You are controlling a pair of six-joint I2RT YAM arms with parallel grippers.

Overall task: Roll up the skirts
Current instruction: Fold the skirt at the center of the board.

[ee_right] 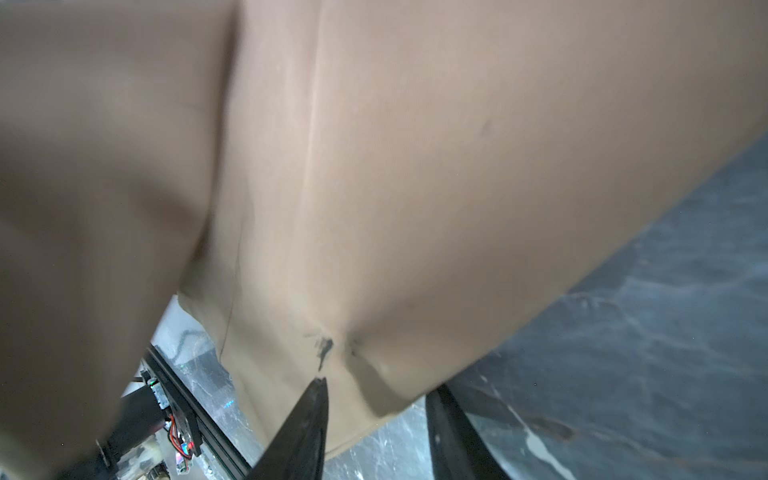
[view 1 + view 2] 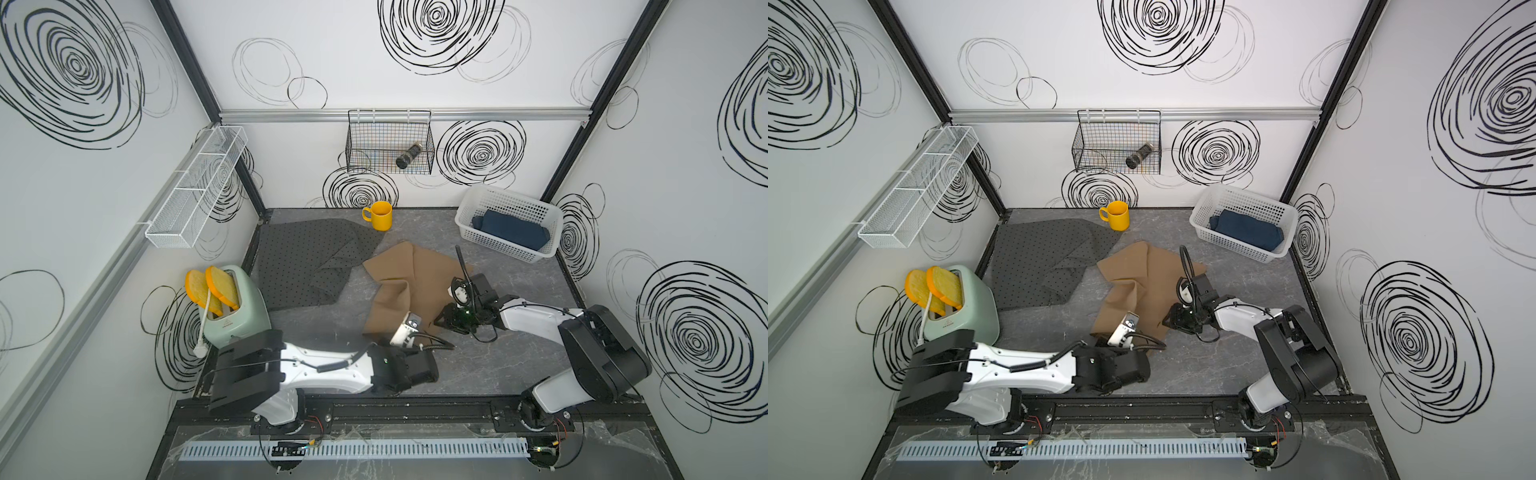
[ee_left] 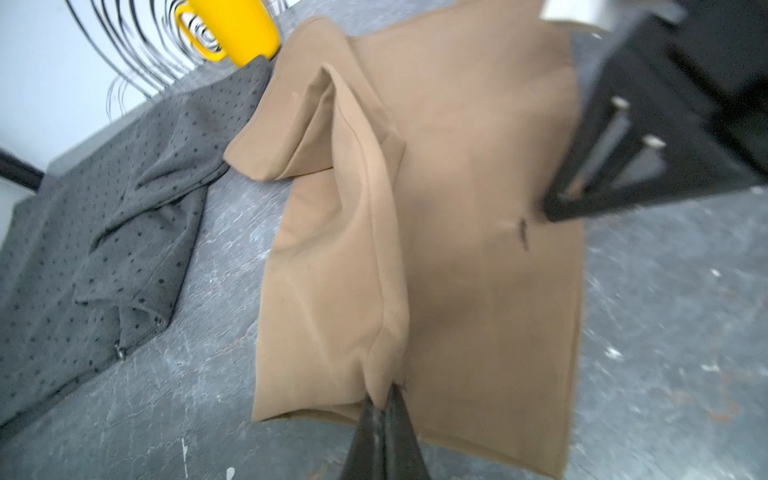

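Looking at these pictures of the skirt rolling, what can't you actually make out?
- Blue skirt in the white basket, in both top views: the wall hides its lower part; rolled or folded, unclear.
- Dark cylinder in the wire basket: too small to identify.
- Left gripper, pinching the tan skirt: tips hidden under its wrist in top views.
- Right gripper: blur in its wrist view hides whether the parted jaws touch cloth.

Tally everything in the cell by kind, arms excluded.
Skirts: 3 – grey dotted skirt, tan skirt, blue skirt
Baskets and racks: 3 – white plastic basket, black wire basket, white wire rack
Yellow mug: 1
Toaster: 1
Toast slices: 2
Dark jar: 1
Total: 11
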